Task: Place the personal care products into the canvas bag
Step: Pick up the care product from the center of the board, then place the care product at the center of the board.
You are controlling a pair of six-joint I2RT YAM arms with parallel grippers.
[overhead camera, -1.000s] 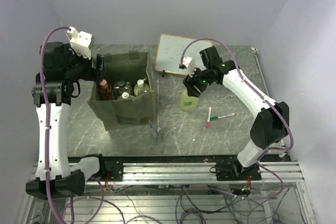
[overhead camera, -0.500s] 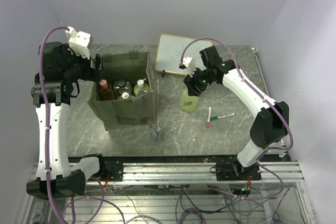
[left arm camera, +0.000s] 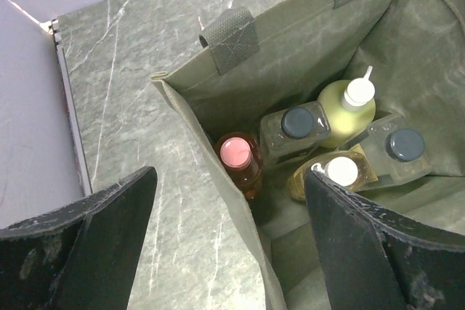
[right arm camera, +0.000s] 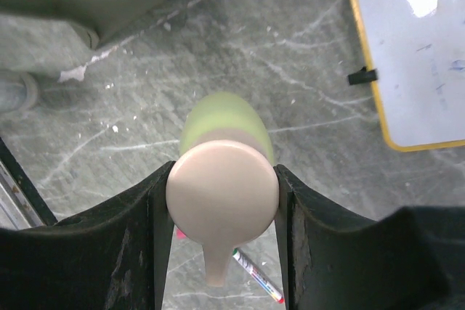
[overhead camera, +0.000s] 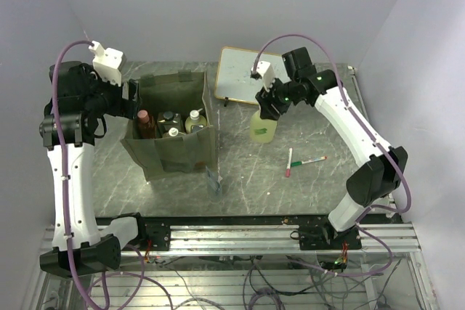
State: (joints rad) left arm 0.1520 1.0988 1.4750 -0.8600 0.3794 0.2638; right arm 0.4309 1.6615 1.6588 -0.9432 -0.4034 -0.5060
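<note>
Marble table [overhead camera: 254, 172]; green pump bottle [overhead camera: 263, 128] upright

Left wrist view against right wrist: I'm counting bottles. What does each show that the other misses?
Left wrist only: the bag's inside, holding five bottles, one pink-capped, two dark-capped, two white-capped. Right wrist only: the pump bottle clamped in the right gripper, the whiteboard, a marker. Both: the table.

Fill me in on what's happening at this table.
The right gripper is clamped on the pump top of a green bottle, just right of the green bag. Five bottles already stand inside the bag. The left gripper hangs open at the bag's left rim, holding nothing. Two pens and a whiteboard lie nearby.
</note>
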